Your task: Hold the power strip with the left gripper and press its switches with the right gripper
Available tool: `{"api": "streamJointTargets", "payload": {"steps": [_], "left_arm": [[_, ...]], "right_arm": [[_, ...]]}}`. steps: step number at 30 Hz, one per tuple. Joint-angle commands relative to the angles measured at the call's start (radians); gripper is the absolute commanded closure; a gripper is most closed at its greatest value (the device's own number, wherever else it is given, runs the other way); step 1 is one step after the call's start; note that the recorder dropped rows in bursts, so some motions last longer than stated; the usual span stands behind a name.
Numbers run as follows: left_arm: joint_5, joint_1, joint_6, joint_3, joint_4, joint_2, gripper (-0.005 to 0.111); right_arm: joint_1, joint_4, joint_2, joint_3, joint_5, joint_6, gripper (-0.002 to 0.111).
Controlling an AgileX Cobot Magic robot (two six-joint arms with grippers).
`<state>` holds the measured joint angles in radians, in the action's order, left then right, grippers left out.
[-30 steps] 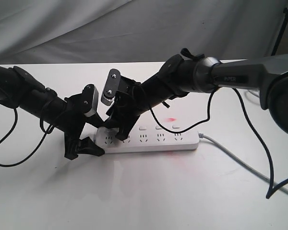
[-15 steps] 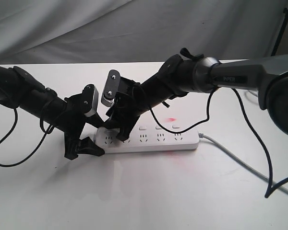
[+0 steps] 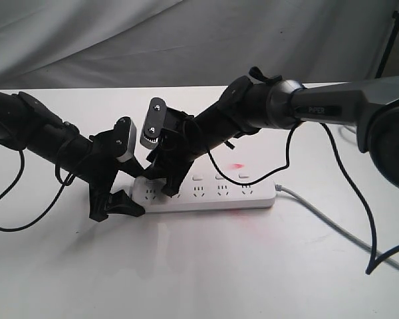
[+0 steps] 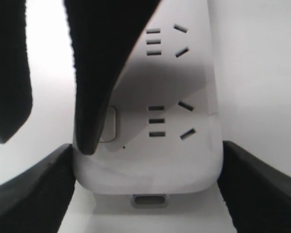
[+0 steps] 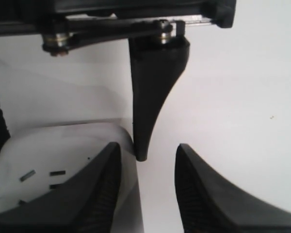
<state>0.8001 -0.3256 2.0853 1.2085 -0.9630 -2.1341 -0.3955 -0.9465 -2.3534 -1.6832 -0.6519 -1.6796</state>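
a: white table (image 3: 199, 272), power strip (image 3: 216, 197) lies 9-to-3. status?
b: my left gripper (image 3: 116, 207) clamps its 9 o'clock end. right gripper (image 3: 161, 187), jaws apart, fingertip over the end switch (image 4: 109, 124); others run toward 3.

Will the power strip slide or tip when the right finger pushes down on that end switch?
The power strip is a flat bar lying flush on the table, so tipping looks unlikely. Its smooth plastic might slide, but the left gripper clamps its end. The cord lies slack, so little tug.
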Motion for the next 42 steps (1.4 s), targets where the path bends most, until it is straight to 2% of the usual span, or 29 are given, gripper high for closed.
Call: {"api": "streamJointTargets", "payload": {"steps": [1,22,29,35,42], "left_arm": [[0.000,-0.005,-0.002,0.007,0.005,0.001,0.037],[0.000,-0.005,-0.002,0.007,0.005,0.001,0.037],[0.000,-0.005,-0.002,0.007,0.005,0.001,0.037],[0.000,-0.005,-0.002,0.007,0.005,0.001,0.037],[0.000,-0.005,-0.002,0.007,0.005,0.001,0.037]], "right_arm": [[-0.004,0.093,-0.027,0.011,-0.029,-0.018,0.072],[-0.001,0.125,-0.027,0.070,-0.013,-0.018,0.072],[-0.003,0.054,-0.015,0.005,-0.044,-0.016,0.072],[-0.003,0.032,0.083,-0.005,-0.048,-0.011,0.072],[0.062,0.075,0.135,0.038,-0.144,0.042,0.072]]}}
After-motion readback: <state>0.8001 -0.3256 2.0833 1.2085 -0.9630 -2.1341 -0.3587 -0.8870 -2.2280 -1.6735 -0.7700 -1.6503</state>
